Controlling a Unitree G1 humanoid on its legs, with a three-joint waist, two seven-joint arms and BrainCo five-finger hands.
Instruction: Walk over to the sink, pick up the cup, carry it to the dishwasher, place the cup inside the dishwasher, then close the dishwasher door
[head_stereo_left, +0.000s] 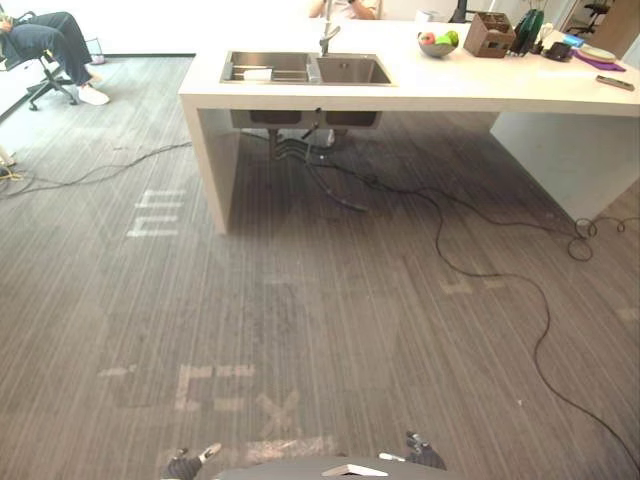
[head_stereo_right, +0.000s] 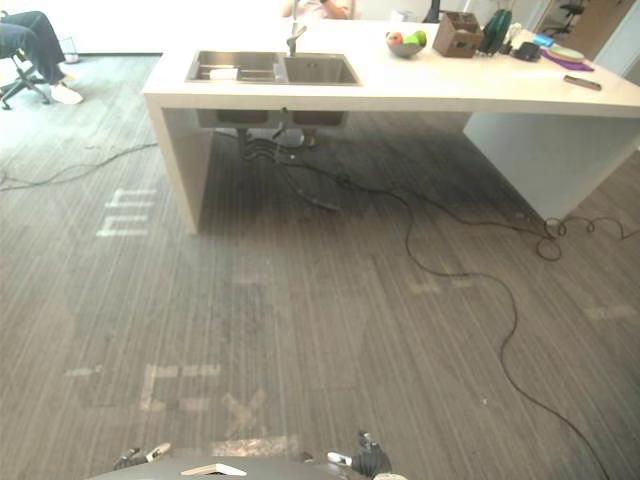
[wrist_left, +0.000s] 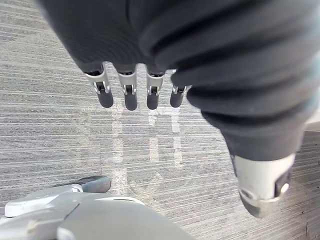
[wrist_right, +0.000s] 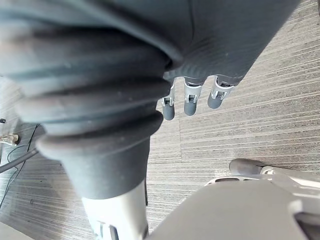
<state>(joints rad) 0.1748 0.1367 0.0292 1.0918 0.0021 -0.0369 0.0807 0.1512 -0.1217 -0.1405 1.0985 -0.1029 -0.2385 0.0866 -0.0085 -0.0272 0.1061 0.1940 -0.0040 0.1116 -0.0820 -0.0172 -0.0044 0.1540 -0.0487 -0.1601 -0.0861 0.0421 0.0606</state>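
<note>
While the sink (head_stereo_left: 350, 72) lies well ahead in the counter (head_stereo_left: 450, 88), roughly centred | cup too far to pick out | left hand (wrist_left: 131, 97), right hand (wrist_right: 190, 104): fingers slack, empty, neither nearer

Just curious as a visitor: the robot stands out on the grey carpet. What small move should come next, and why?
Probably a step forward toward the steel double sink in the white counter: a stretch of grey carpet lies between, and the left hand and right hand hang open, holding nothing.

Bright light from the far side washes out the counter (head_stereo_left: 450, 85), leaving soft shadow on the carpet (head_stereo_left: 440, 150) beneath.
</note>
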